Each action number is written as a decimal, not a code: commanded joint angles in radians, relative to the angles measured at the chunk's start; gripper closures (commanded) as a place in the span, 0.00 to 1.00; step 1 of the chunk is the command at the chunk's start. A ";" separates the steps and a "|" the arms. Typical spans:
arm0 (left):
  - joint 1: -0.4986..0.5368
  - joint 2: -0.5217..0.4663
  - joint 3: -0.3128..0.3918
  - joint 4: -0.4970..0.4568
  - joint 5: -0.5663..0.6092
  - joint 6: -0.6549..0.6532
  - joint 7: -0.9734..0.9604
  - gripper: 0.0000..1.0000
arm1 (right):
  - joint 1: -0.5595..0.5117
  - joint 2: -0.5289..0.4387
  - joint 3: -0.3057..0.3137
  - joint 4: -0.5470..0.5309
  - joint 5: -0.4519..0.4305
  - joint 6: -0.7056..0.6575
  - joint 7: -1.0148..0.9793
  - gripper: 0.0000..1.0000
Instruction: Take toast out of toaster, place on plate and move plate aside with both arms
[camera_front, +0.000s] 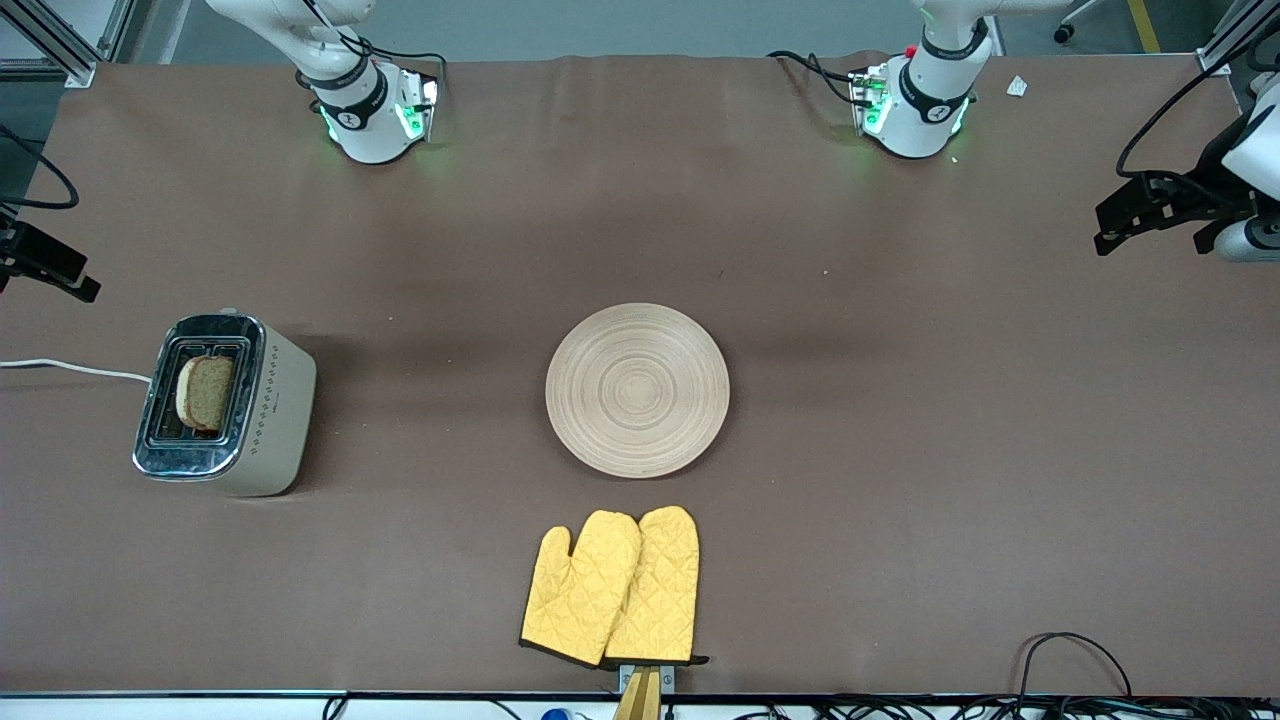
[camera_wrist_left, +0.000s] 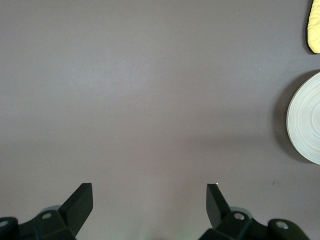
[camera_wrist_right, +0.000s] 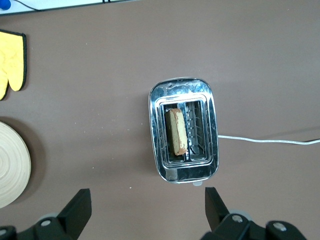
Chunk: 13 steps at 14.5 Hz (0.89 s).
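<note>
Toast (camera_front: 205, 392) stands upright in a toaster (camera_front: 225, 405) slot at the right arm's end. Plate (camera_front: 637, 390) lies mid-table — bare. Right gripper (camera_wrist_right: 145, 210) hangs over the toaster, jaws wide; left gripper (camera_wrist_left: 150, 207) wide over bare table (camera_wrist_left: 150, 100).

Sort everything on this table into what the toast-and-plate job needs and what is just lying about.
Job:
- speckled brown toast slice, standing in the silver toaster
- round pale wooden plate, bare
- left tool and right tool, both open

Lying about:
- yellow quilted oven mitts
</note>
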 joint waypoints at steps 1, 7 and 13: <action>0.013 0.014 -0.002 0.027 0.010 -0.006 0.017 0.00 | -0.025 -0.004 0.007 -0.032 0.024 0.056 -0.009 0.00; 0.017 0.021 -0.002 0.027 0.005 -0.004 0.016 0.00 | -0.027 0.036 0.007 -0.110 0.027 0.158 -0.057 0.00; 0.017 0.021 -0.002 0.027 0.003 -0.004 0.016 0.00 | -0.053 0.049 0.007 -0.253 0.028 0.327 -0.158 0.00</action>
